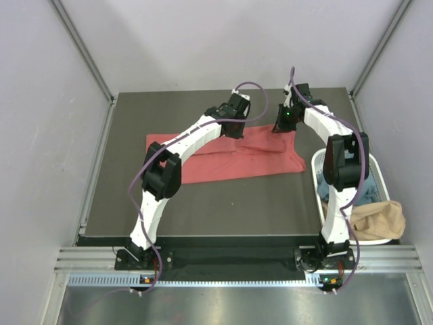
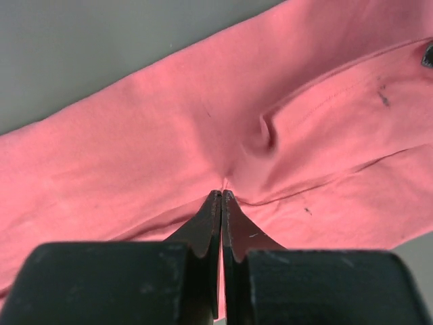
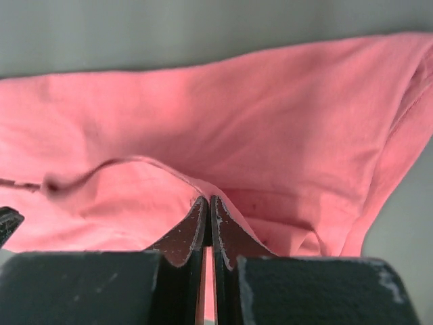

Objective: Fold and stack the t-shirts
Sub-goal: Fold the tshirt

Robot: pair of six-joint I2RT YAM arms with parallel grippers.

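Both jaws tight on coral-red t-shirt (image 1: 260, 159); tan t-shirt (image 1: 380, 220), blue t-shirt (image 1: 370, 192) inside white basket (image 1: 377, 169)

From above, the left arm (image 1: 196, 135) hides a strip of the coral-red t-shirt (image 1: 270, 159). The right arm (image 1: 342, 166) covers part of the basket (image 1: 380, 169), so I see only slivers of the blue cloth (image 1: 367, 192) inside. Both wrist views crop the shirt at their edges. A dark object (image 2: 427, 55) at the left wrist view's right edge is cut off; I cannot identify it.
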